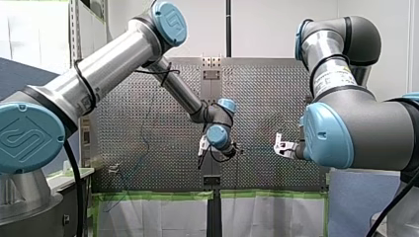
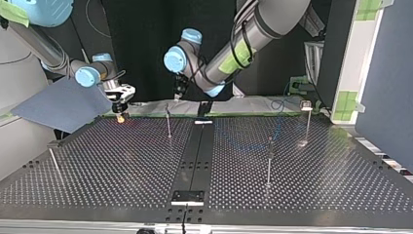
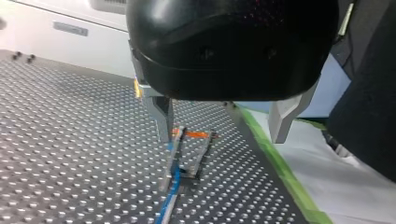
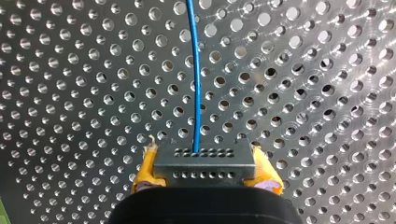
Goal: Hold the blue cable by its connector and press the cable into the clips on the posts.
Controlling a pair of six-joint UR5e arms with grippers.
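Between my right gripper's (image 4: pixel 205 170) yellow pads (image 4: pixel 145 169) sits the dark connector (image 4: pixel 204 161), pinched from both sides. The blue cable (image 4: pixel 196 70) leaves the connector's row of holes and runs straight ahead, at twelve o'clock from my jaws, over the perforated table (image 4: pixel 327 93). In the top view this gripper hangs at about ten o'clock, close over the table's far edge, with a blue-grey sheet (image 2: pixel 63 105) just beside it at its nine o'clock.

My left gripper (image 3: pixel 220 139) is spread wide and empty, with a metal finger (image 3: pixel 161 116) on one side and a pale finger (image 3: pixel 285 116) on the other. Just ahead of the metal finger stands a thin post (image 3: pixel 180 156) with an orange piece (image 3: pixel 194 134) at its top (whether the cable is seated there I cannot tell). The cable runs down by that post and on across the table towards the camera. Green tape (image 3: pixel 280 168) edges the table beside the pale finger.

In the top view my left gripper sits near twelve o'clock, and the thin post is at its six o'clock, between my two grippers. Farther off stand a capped post (image 2: pixel 307 119) at two o'clock, a plain post (image 2: pixel 269 161) at four o'clock and a leaning post (image 2: pixel 53 163) at eight o'clock. Cable slack shows faintly between the capped and plain ones.
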